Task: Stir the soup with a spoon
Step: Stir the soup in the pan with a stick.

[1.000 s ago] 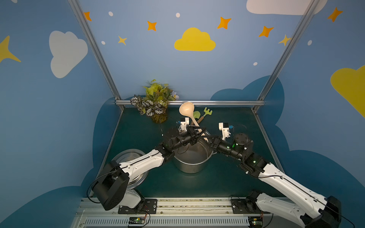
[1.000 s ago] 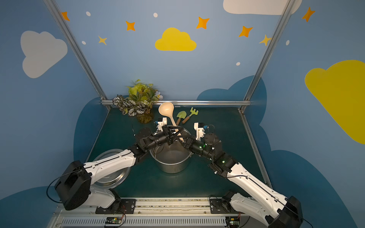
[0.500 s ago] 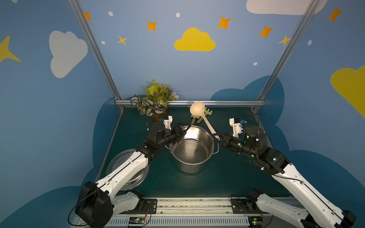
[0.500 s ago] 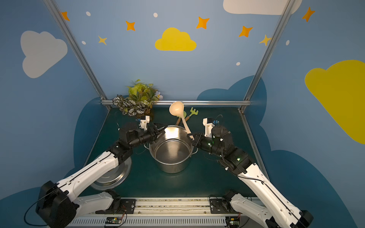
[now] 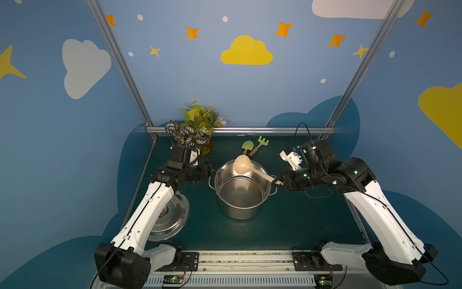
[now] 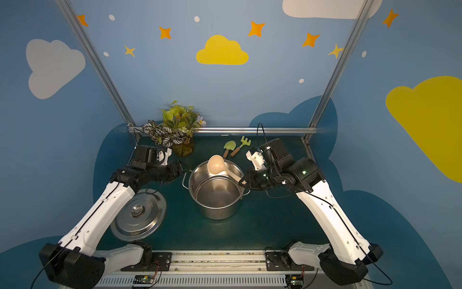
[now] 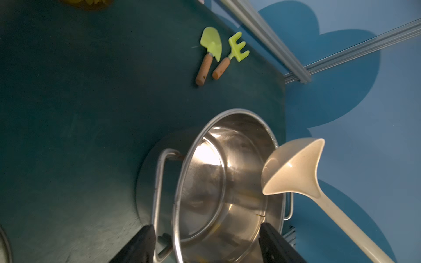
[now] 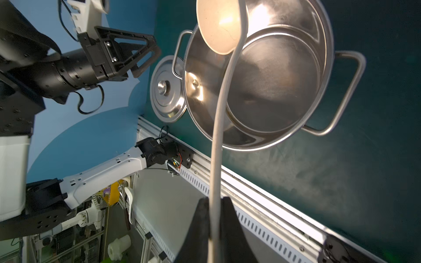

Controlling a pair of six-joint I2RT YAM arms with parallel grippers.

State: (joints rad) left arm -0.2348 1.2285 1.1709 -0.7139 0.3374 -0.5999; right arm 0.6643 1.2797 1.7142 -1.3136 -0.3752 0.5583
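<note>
While the spoon (image 5: 242, 164) holds its bowl above the far side of the pot (image 5: 240, 210) in both top views, the right jaws clamp its handle end. Left wrist view: the left jaws stand apart, empty, near the pot. Right wrist view: two fingers (image 8: 200, 227) pinch the handle.

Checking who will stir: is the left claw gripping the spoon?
No, the left claw stands open beside the pot, apart from the spoon, whose handle the right claw is shut on.
</note>
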